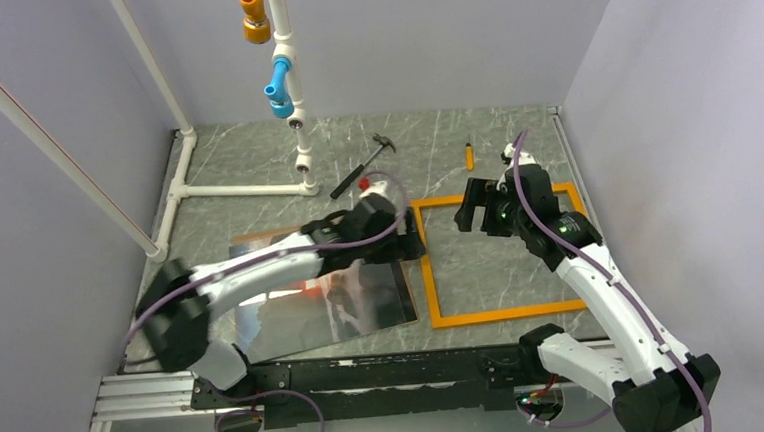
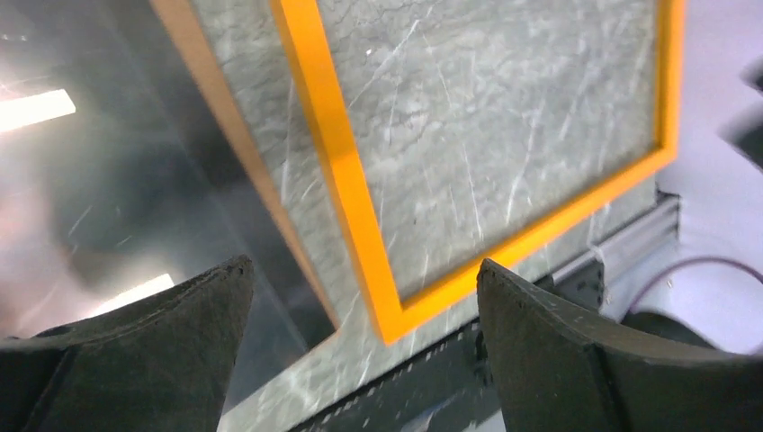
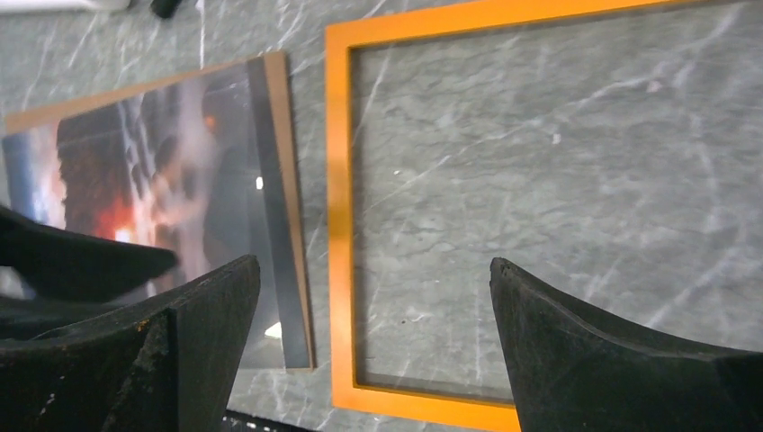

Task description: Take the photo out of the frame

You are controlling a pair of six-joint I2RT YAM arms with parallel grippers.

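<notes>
Marble tbl (image 1: 244, 159), photo (image 1: 363, 302) lying outside frame (image 1: 504, 315), alongside

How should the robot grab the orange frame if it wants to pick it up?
Probably by one thin bar, from straight above. The frame lies flat on the table and is hollow, so one jaw could go inside and one outside a bar. The near bar looks best: bare table shows on both sides, while the left bar lies close beside the photo.
</notes>
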